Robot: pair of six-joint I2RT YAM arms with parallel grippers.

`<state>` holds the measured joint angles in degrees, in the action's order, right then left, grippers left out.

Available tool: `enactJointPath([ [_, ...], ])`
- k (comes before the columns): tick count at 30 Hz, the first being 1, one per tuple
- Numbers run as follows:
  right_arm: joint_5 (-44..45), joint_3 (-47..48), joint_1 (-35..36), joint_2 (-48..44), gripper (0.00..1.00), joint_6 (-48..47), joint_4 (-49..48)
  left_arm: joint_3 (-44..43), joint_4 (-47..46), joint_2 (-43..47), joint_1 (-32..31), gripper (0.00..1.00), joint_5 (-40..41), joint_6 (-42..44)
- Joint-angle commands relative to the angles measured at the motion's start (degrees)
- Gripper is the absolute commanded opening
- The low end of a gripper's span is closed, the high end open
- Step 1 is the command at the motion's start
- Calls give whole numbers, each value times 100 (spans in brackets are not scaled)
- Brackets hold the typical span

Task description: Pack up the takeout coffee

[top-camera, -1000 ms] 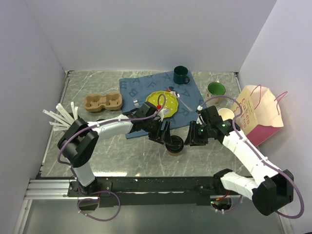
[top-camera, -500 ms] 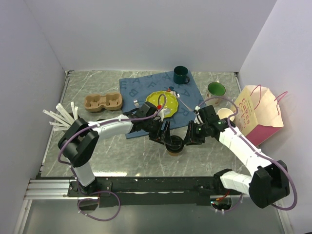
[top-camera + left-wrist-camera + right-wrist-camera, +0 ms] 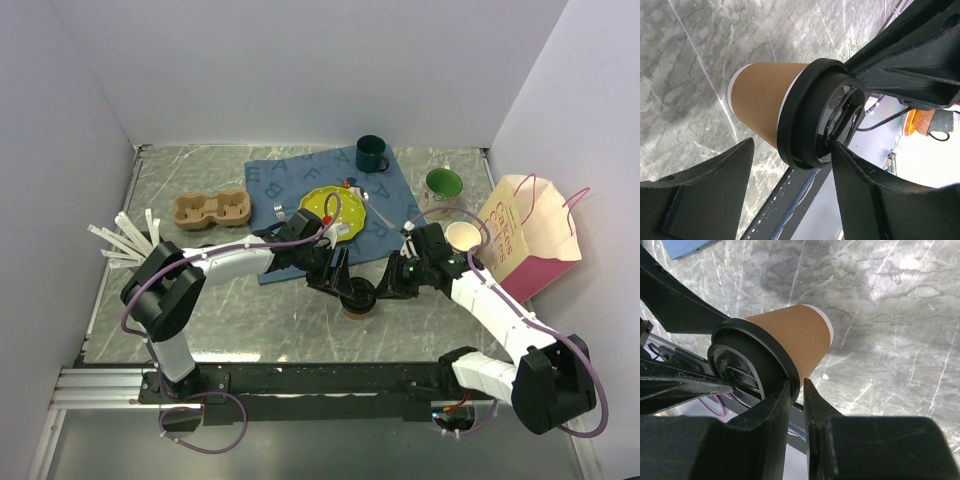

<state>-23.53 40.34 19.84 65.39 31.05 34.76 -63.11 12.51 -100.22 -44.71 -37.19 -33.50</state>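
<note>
From above, the left gripper [image 3: 343, 285] and right gripper [image 3: 381, 292] hid much of the takeout coffee [image 3: 357, 298]. Whether the right gripper pinched it was unclear.

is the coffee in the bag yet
No, the coffee stands on the table, apart from the bag.

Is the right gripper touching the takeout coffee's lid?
Touching. The right wrist view shows the right gripper with its fingertips at the black lid's rim, a narrow gap still visible between the two fingertips.
</note>
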Motion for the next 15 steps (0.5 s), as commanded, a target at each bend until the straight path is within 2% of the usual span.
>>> enactJointPath([
  [1, 754, -194, 20, 1, 24, -90, 372, 106, 295, -173, -12, 67, 739, 256],
  [6, 657, 701, 12, -272, 28, -274, 751, 150, 392, -120, -20, 67, 801, 343],
  [12, 534, 1072, -50, 96, 30, -731, 725, 203, 454, -181, -3, 67, 740, 458],
  [15, 184, 1108, -85, 298, 31, -1029, 593, 177, 524, -225, -12, 67, 731, 528],
])
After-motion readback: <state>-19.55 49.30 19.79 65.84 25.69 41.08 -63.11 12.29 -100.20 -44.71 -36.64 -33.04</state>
